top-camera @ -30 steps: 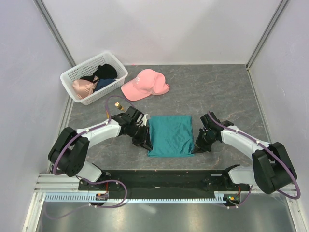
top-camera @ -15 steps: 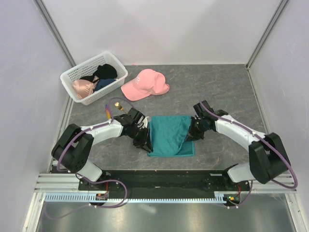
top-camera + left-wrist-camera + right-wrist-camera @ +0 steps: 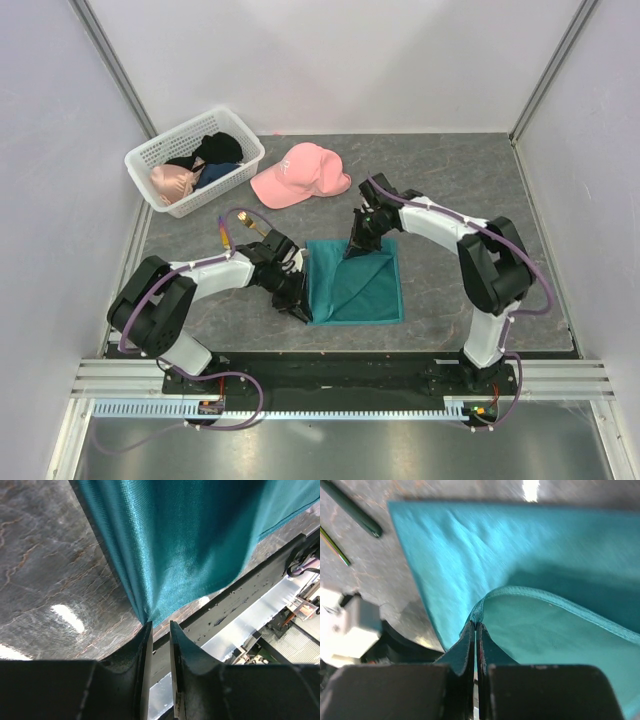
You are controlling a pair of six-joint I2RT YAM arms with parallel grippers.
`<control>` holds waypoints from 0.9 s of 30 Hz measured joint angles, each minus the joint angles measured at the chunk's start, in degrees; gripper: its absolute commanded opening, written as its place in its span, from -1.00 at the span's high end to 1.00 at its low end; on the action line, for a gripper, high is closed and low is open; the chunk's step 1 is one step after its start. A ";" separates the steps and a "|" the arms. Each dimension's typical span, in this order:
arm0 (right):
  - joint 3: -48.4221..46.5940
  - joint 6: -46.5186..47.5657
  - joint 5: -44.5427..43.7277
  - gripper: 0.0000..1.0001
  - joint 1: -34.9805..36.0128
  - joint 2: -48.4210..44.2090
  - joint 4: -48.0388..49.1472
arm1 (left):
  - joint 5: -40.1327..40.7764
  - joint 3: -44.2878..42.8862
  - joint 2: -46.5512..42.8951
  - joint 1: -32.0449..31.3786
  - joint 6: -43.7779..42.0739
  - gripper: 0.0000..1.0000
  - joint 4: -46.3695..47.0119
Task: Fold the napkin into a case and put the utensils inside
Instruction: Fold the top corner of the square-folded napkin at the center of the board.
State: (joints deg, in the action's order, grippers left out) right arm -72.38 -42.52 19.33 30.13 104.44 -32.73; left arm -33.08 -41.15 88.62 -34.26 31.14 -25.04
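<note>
Right wrist: the right gripper (image 3: 475, 626) is clamped on the napkin's (image 3: 530, 545) lifted hem. The left gripper (image 3: 159, 627), slightly parted, touches its corner by the table's (image 3: 45, 570) near edge.

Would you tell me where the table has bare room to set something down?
Widest free patch: the grey marbled table right of the pink baseball cap, beyond the right arm. Another lies between the teal-green cloth napkin and that arm. The left is crowded: white plastic basket, cutlery, left arm.
</note>
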 measured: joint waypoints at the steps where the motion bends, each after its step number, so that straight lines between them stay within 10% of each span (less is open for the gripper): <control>1: -1.51 0.11 0.37 1.00 0.24 1.66 0.00 | 0.02 0.02 0.04 0.00 0.00 0.47 0.09; 27: -19.85 0.31 4.94 1.00 2.03 19.02 0.66 | 1.16 1.81 0.26 0.00 1.49 0.49 2.97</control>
State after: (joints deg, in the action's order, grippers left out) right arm -92.23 -42.22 24.27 32.16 123.46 -32.08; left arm -31.92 -39.33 88.88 -34.26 32.62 -22.06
